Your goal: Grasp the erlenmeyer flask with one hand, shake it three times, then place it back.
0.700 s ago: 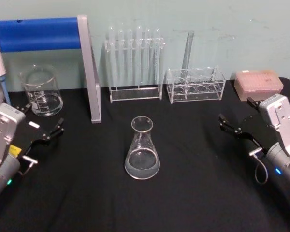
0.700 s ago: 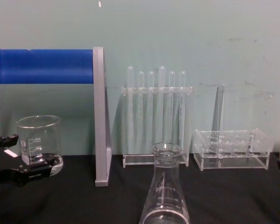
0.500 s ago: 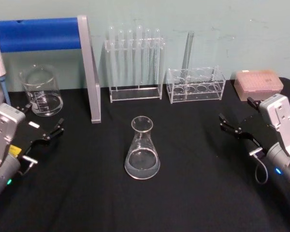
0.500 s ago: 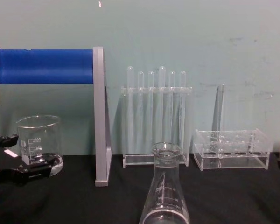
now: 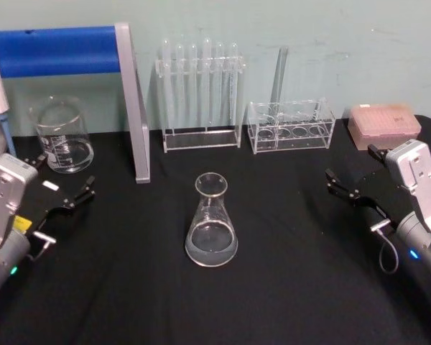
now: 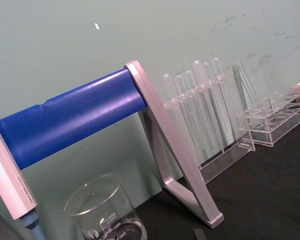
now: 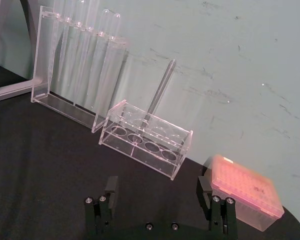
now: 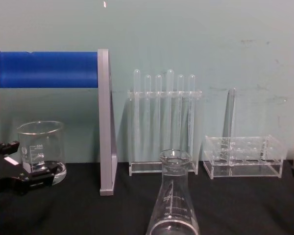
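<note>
The erlenmeyer flask [image 5: 212, 223] stands upright near the middle of the black table, clear glass with a wide base; the chest view shows it close in front [image 8: 173, 196], with white marks on its side. My left gripper [image 5: 63, 176] hovers open at the table's left side, well to the left of the flask and just in front of a beaker; it also enters the chest view [image 8: 20, 164] from the left edge. My right gripper [image 5: 353, 169] is open at the right side, far from the flask, its fingers spread with nothing between them in the right wrist view [image 7: 157, 192].
A glass beaker [image 5: 61, 136] sits at the back left beside a grey stand with a blue bar [image 5: 133, 108]. A tall test tube rack [image 5: 201, 100], a low clear rack [image 5: 291, 126] and a pink tip box [image 5: 384, 123] line the back.
</note>
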You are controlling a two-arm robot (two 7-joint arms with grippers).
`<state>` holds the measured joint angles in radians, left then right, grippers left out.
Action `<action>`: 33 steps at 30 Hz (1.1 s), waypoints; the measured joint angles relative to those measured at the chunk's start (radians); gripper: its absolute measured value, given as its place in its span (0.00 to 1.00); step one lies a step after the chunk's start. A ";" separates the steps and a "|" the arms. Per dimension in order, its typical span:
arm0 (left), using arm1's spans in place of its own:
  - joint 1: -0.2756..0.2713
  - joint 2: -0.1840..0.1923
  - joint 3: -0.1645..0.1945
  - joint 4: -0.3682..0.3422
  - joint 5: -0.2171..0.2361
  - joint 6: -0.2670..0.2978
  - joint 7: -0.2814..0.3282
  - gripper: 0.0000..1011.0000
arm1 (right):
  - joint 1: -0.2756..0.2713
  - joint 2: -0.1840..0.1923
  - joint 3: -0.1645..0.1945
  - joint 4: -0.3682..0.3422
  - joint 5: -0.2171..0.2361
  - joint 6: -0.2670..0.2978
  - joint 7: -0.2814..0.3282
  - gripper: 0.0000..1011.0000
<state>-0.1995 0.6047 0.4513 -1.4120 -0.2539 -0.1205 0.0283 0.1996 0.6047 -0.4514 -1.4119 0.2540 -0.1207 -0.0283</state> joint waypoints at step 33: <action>0.000 0.000 0.000 0.000 0.000 0.000 0.000 0.99 | -0.101 0.032 0.062 -0.109 0.095 0.026 0.112 0.99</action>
<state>-0.1995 0.6047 0.4514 -1.4120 -0.2539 -0.1206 0.0283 0.0988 0.6368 -0.3893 -1.5209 0.3488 -0.0949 0.0835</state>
